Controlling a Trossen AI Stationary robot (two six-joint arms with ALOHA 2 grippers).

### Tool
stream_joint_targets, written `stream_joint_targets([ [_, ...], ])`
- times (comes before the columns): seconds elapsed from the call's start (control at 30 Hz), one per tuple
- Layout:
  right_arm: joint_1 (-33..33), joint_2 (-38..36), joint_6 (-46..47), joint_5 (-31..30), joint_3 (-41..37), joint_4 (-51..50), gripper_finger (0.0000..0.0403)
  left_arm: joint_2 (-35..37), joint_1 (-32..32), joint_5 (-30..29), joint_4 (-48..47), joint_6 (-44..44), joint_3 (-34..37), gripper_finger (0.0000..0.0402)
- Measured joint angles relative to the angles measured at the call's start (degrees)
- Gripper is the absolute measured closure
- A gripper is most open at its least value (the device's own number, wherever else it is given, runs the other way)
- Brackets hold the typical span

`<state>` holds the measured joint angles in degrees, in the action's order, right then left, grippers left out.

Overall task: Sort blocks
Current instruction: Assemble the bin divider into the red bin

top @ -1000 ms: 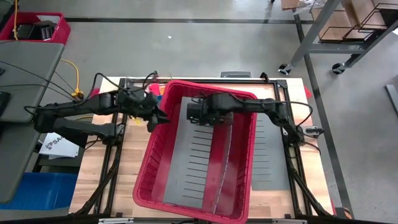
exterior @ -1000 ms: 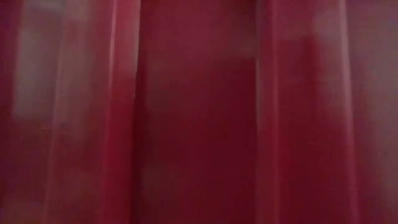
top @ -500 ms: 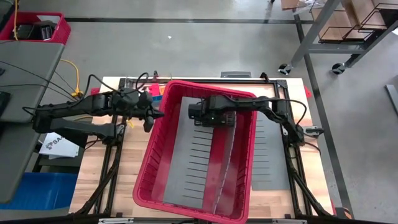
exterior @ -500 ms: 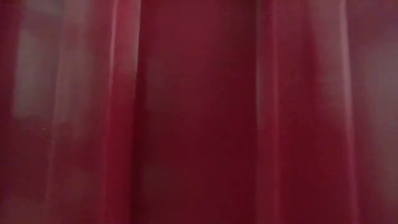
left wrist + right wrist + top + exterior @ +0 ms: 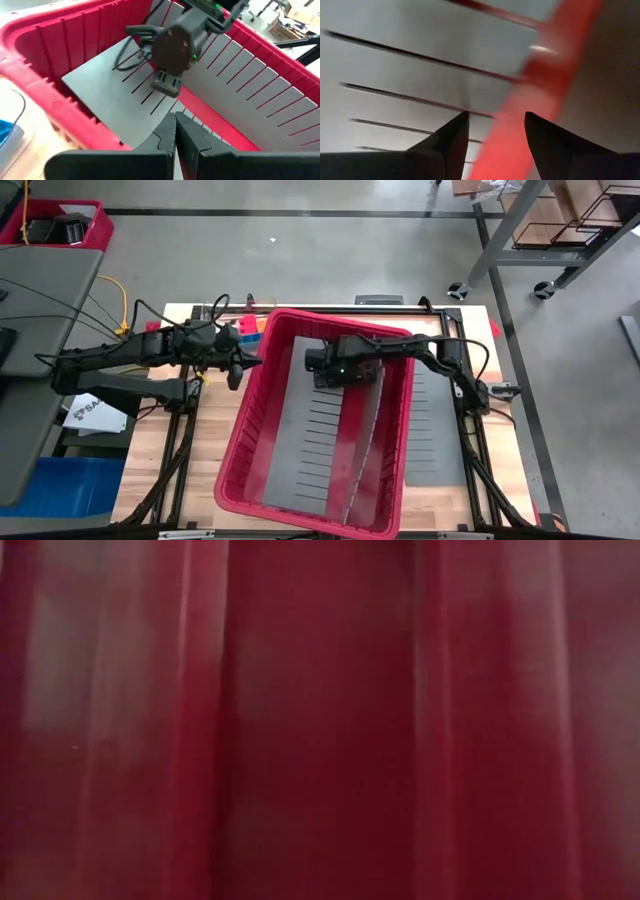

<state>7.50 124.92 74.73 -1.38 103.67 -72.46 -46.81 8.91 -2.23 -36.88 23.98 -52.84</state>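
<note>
Left tool: fingers pressed together, holding nothing, poised just outside the red bin's left wall. Right tool: fingers apart, empty, low inside the bin over 2 grey divider sheets. Blocks sit on the surface beyond the bin's far-left corner, near your left arm. Likely step: reaching for a divider sheet. Next, close the right tool on a grey sheet. Both arms stretch inward, forearms nearly level.

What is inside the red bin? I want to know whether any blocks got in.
Inside the red bin lie grey slotted divider sheets, with the open right gripper over them. No blocks show; anything beneath the sheets is hidden.
</note>
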Motion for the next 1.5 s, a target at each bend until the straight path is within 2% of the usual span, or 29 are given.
stream_joint_targets([
  [0.13,-0.3,-0.1,-0.8,-1.7,0.6,-1.8,0.0220,0.0,0.0,-0.5,0.3,0.0,0.0,0.0401],
  [0.27,0.1,0.0,0.2,-1.8,-0.4,5.1,0.0220,-0.1,0.0,-0.1,0.3,0.0,0.0,0.0401],
  [0.43,0.8,0.0,2.5,-6.4,-0.5,8.9,0.0220,-0.1,0.0,0.4,0.2,0.0,0.0,0.0402],
  [0.6,1.9,0.0,-0.4,-3.4,0.8,5.2,0.0225,-0.1,0.0,0.4,0.2,-0.3,0.0,0.0401],
  [0.7,1.1,-0.1,-0.6,-4.8,4.3,-1.6,0.0262,-0.1,0.1,0.4,0.2,-2.2,0.0,0.0401],
  [0.8,-1.2,-0.4,2.1,-8.3,7.7,-10.6,0.0354,0.0,0.1,-0.6,0.2,-2.7,0.0,0.0401],
  [0.87,-2.6,-0.4,4.0,-10.1,7.9,-14.0,0.0387,0.0,0.1,-1.6,0.3,-3.6,0.0,0.0401],
  [0.97,-3.4,-0.2,5.9,-10.9,5.7,-16.4,0.0397,-0.2,0.1,-2.0,0.2,-4.6,0.0,0.0401],
  [1.1,-3.4,-0.2,5.9,-11.8,1.7,-14.8,0.0401,-0.2,0.1,-2.5,0.3,-4.7,0.0,0.0401],
  [1.23,-3.6,-0.3,5.6,-15.7,-0.2,-13.9,0.0402,-0.1,0.1,-2.8,0.4,-4.7,0.0,0.0401],
  [1.33,-3.5,-0.3,3.7,-18.8,0.3,-10.5,0.0403,-0.1,0.1,-2.8,0.3,-4.7,0.0,0.0401],
  [1.5,-4.1,-0.1,1.1,-19.4,4.6,-7.6,0.0403,-0.1,0.1,-2.9,0.4,-4.6,0.0,0.0401],
])
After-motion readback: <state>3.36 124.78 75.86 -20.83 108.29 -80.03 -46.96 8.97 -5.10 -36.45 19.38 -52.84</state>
